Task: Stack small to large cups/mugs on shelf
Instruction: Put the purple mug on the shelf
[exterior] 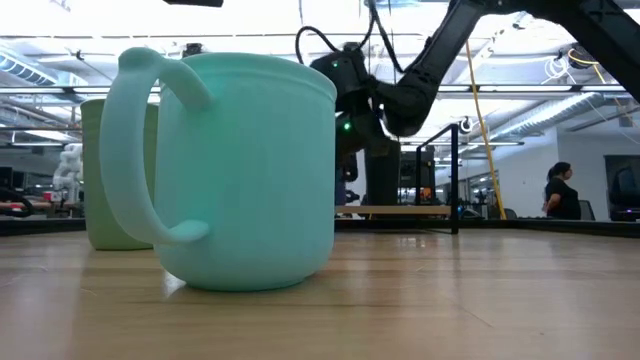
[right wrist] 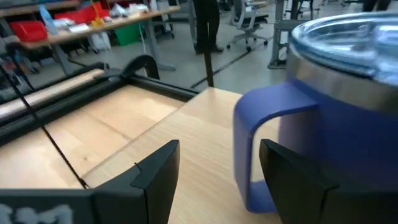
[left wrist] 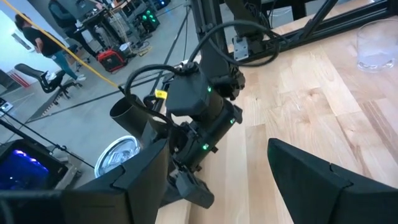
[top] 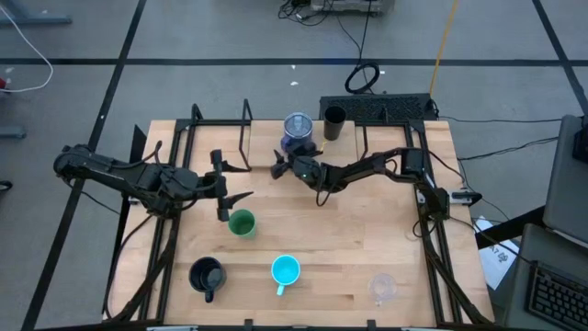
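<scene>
The right gripper [top: 278,165], open and empty, sits just beside the blue mug's [top: 297,131] handle [right wrist: 255,146]. The left gripper [top: 230,195] waits open near the green cup [top: 242,223].

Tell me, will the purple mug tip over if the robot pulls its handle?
Probably not easily. The purple mug looks wide and squat, with a metal band, so it is likely heavy and steady. Its smooth handle might slip between the open right gripper's fingers. Pulled high up, it could still rock a little.
</scene>
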